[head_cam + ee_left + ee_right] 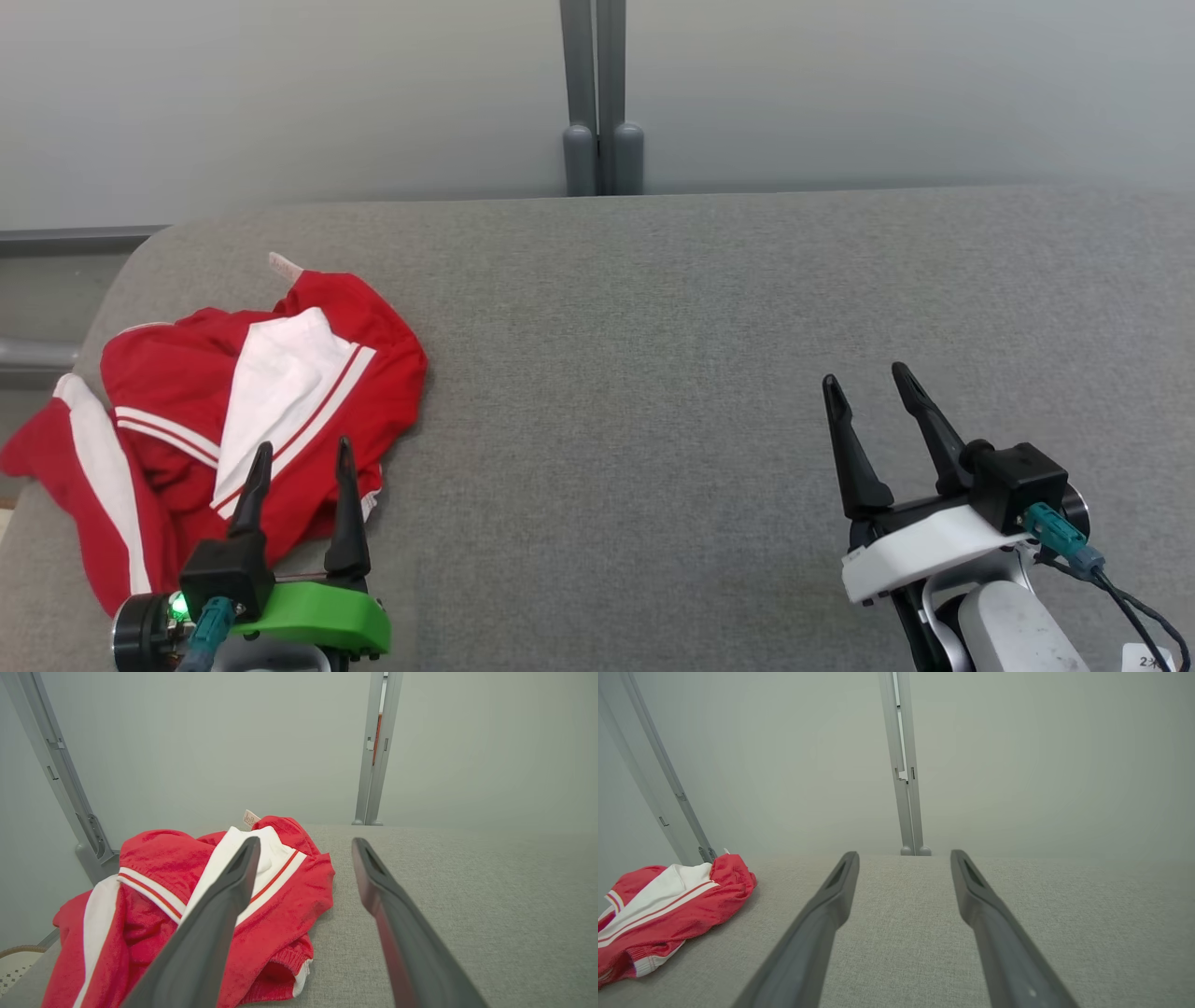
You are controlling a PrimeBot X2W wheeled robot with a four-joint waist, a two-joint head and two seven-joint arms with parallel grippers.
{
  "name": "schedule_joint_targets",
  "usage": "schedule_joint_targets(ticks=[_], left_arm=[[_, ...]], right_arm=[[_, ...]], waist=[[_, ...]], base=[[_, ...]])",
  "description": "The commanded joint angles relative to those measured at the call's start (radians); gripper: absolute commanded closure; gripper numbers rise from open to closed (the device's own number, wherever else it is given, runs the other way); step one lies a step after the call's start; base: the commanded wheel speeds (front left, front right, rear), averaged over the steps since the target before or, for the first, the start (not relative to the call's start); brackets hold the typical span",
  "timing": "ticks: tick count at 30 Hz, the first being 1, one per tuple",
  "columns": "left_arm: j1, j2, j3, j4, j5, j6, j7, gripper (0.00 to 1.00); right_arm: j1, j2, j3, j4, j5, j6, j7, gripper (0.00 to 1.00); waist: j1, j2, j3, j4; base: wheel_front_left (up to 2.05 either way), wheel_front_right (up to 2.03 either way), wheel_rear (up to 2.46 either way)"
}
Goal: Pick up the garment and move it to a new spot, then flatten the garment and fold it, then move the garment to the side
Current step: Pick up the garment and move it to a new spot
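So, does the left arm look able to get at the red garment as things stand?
Probably yes. The left gripper stands open, aimed over the near part of the garment, and nothing lies between them on the grey surface. Whether it touches the cloth, I cannot tell.

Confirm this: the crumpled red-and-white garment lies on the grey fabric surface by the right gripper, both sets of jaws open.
Wrong side: the crumpled red-and-white garment lies by the left gripper, as the head view shows; the rest holds.

Lighting: bright, even, diffuse; shadows faint and soft. Head view sharp; wrist views wide-angle, edges stretched, foreground soft.
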Motion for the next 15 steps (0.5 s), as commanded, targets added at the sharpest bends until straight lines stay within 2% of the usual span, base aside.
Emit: schedule_joint_targets(ticks=[1,15], left_arm=[[-0.012,0.006,0.007,0.006,-0.011,0.004,-0.003,0.00],[-0.005,0.006,0.078,0.022,-0.041,0.006,-0.003,0.00]], right_arm=[[0.006,-0.003,0.002,0.001,0.013,0.000,-0.003,0.00],[0.004,-0.003,0.012,0.000,0.042,0.000,-0.003,0.00]], waist=[[0.0000,0.0000,-0.003,0.040],[0.0000,0.0000,-0.001,0.262]], base=[[0.00,0.00,0.00],[0.00,0.00,0.00]])
